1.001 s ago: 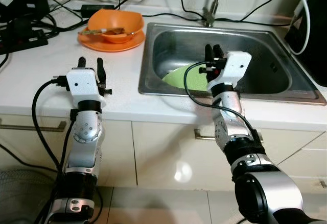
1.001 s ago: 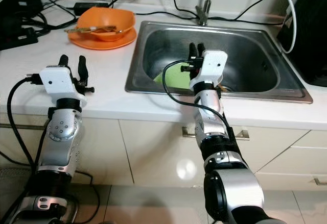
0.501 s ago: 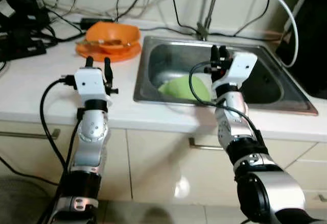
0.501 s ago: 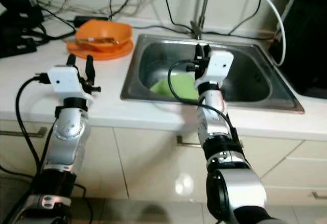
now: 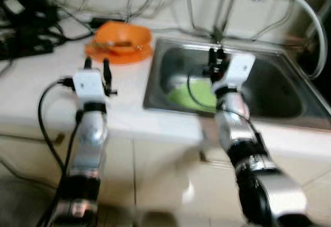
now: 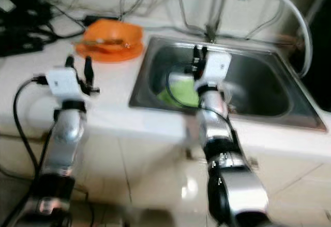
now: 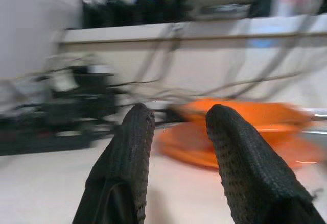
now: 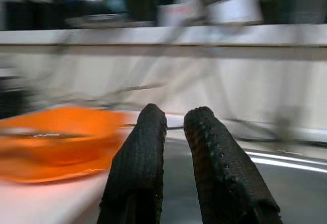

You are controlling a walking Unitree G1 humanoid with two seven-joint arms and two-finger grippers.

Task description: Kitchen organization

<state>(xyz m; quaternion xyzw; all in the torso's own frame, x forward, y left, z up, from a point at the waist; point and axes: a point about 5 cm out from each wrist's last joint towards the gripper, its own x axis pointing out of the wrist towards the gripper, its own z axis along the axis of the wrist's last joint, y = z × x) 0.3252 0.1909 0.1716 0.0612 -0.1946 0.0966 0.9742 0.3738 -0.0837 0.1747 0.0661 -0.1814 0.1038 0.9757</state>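
Barely started: both grippers were empty, nothing looked moved yet.

Frames were motion-blurred, so detail was limited. Nearest me, the left gripper (image 5: 96, 65) hovered over the white counter (image 5: 41, 82), fingers parted a moderate gap, holding nothing; in its wrist view the orange dishes sat ahead at 1 o'clock. The right gripper (image 5: 216, 57) hung over the sink basin, fingers nearly closed with a thin gap, also holding nothing. The green plate (image 5: 194, 93) lay in the sink basin, below and at 7 o'clock of that gripper. Farther back, at 1 o'clock from the left gripper, the orange bowl (image 5: 123, 32) sat on the orange plate (image 5: 115, 50), apparently with a utensil in it. My read: both dish groups still needed sorting.
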